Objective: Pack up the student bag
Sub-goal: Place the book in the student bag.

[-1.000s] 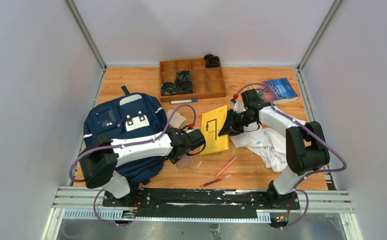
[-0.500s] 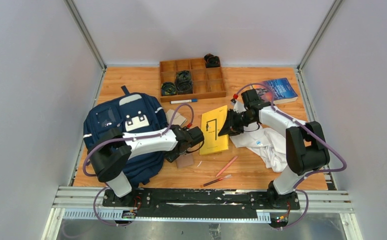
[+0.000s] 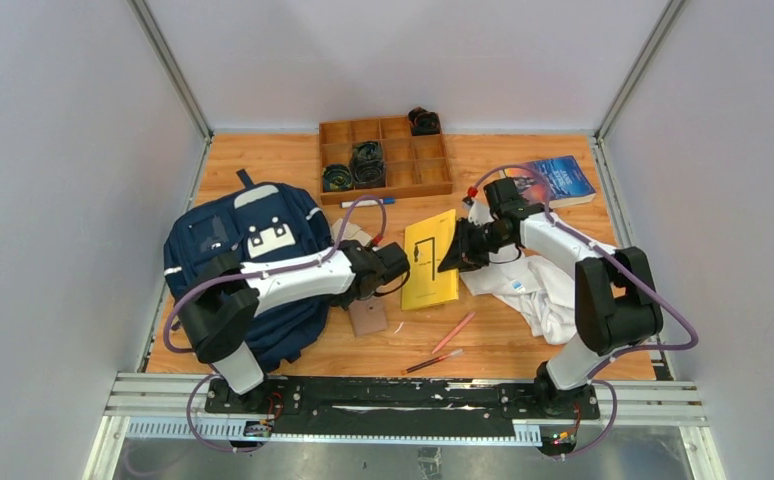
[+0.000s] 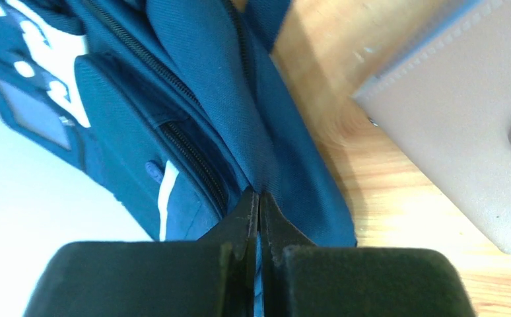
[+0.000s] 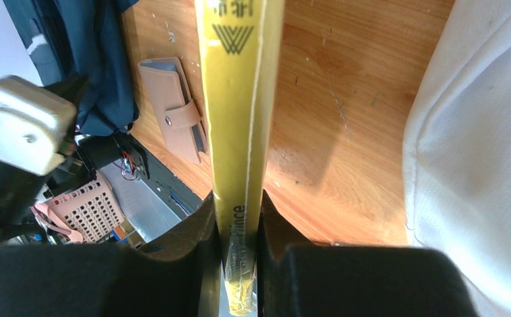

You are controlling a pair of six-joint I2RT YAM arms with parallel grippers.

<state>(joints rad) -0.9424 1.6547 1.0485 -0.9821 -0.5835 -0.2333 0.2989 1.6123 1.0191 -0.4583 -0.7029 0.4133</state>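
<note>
Left end effector (image 4: 259, 198), clenched on the student bag's (image 4: 193, 79) 3 o'clock edge, should lift wide; right end effector (image 5: 238, 218) grips yellow book (image 5: 236, 99).

Left arm: we see the elbow folded low and the forearm stretched rightward, the left gripper (image 4: 259, 201) pinched tight on a fold of the student bag (image 4: 193, 66). Right arm: we see it bent leftward, the right gripper (image 5: 238, 208) clamping a yellow book (image 5: 239, 99) by its edge.
</note>
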